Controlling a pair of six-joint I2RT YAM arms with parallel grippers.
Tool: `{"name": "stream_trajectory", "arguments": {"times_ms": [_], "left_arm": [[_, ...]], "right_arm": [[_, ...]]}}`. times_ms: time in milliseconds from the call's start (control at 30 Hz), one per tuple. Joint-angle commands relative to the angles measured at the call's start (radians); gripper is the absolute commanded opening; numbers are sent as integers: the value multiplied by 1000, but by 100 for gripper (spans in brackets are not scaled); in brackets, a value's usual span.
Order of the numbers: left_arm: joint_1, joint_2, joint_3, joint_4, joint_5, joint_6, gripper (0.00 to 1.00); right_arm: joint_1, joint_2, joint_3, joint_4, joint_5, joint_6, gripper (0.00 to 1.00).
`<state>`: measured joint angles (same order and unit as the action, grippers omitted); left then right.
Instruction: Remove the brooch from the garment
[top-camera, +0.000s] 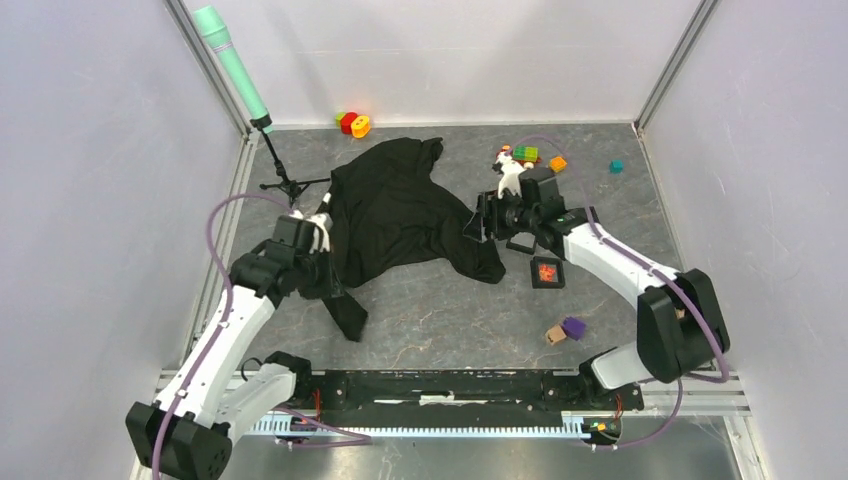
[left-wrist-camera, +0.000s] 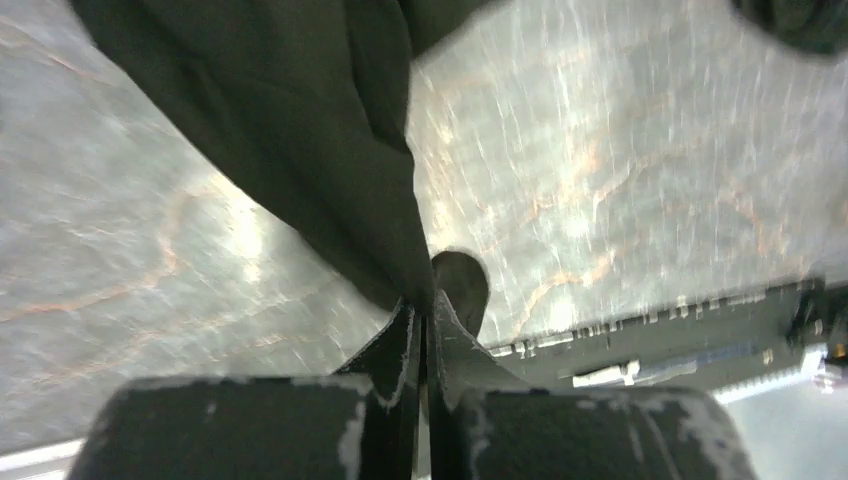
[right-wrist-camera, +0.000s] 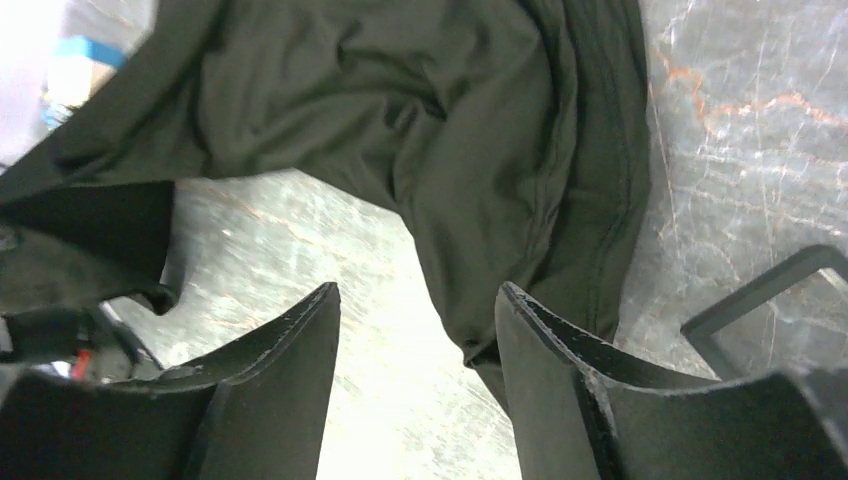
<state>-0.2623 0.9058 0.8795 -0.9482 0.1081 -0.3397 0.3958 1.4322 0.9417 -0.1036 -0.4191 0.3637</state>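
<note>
1. You're looking into a robot lab's test cell: plain pale walls (top-camera: 90, 200) close in three sides, framed by aluminium posts (top-camera: 672, 70).
2. See the left arm (top-camera: 225, 340) and right arm (top-camera: 610, 258), both white, bolted to a black rail (top-camera: 450, 385) at the near edge of the table (top-camera: 450, 320), with purple cables (top-camera: 212, 240) looping free.
3. At the far left corner, a teal tube (top-camera: 232, 65) sits on a tripod stand (top-camera: 285, 182).
4. These are props, not household things: toy blocks (top-camera: 525, 153) near the far edge, the garment (top-camera: 400, 210) heaped mid-table.
</note>
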Motion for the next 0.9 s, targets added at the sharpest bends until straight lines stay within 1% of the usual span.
{"name": "stream_trajectory", "arguments": {"times_ms": [0, 133, 200, 300, 367, 400, 433, 500, 533, 567, 633, 667, 700, 733, 767, 867], "left_arm": [[-108, -20, -31, -24, 142, -118, 2], [-258, -5, -57, -76, 146, -176, 2], [-321, -35, -66, -95, 155, -212, 2], [-373, -96, -35, -181, 127, -236, 2], [-375, -129, 28, -271, 42, -234, 2], [-373, -139, 63, -312, -7, -235, 10], [-373, -142, 86, -333, -54, -232, 24], [-373, -133, 109, -338, -104, -222, 57], [-373, -125, 118, -329, -144, -220, 69], [-372, -117, 125, -313, -179, -220, 77], [-370, -117, 121, -253, -283, -216, 88], [-362, -120, 110, -212, -332, -210, 90], [-331, -113, 106, -166, -313, -208, 91], [-280, -98, 106, -116, -248, -180, 91], [-248, -87, 102, -78, -229, -182, 91], [-172, -77, 49, 82, -229, -192, 90]], "right_arm": [[105, 27, 112, -50, 189, -112, 64], [226, 137, 223, -67, 287, -124, 69], [274, 206, 282, -68, 324, -124, 70], [340, 311, 373, -68, 392, -128, 70], [370, 383, 442, -72, 442, -130, 70], [380, 420, 474, -67, 473, -129, 70], [387, 454, 500, -61, 502, -125, 70], [397, 520, 568, -59, 559, -118, 70], [396, 549, 601, -57, 574, -114, 71], [398, 583, 630, -52, 585, -111, 71], [404, 637, 677, -42, 611, -107, 71], [408, 667, 698, -36, 628, -108, 70], [413, 692, 721, -28, 639, -110, 70], [417, 722, 745, -23, 654, -113, 68], [421, 750, 777, -21, 667, -115, 67], [429, 827, 850, -16, 677, -121, 65]]}}
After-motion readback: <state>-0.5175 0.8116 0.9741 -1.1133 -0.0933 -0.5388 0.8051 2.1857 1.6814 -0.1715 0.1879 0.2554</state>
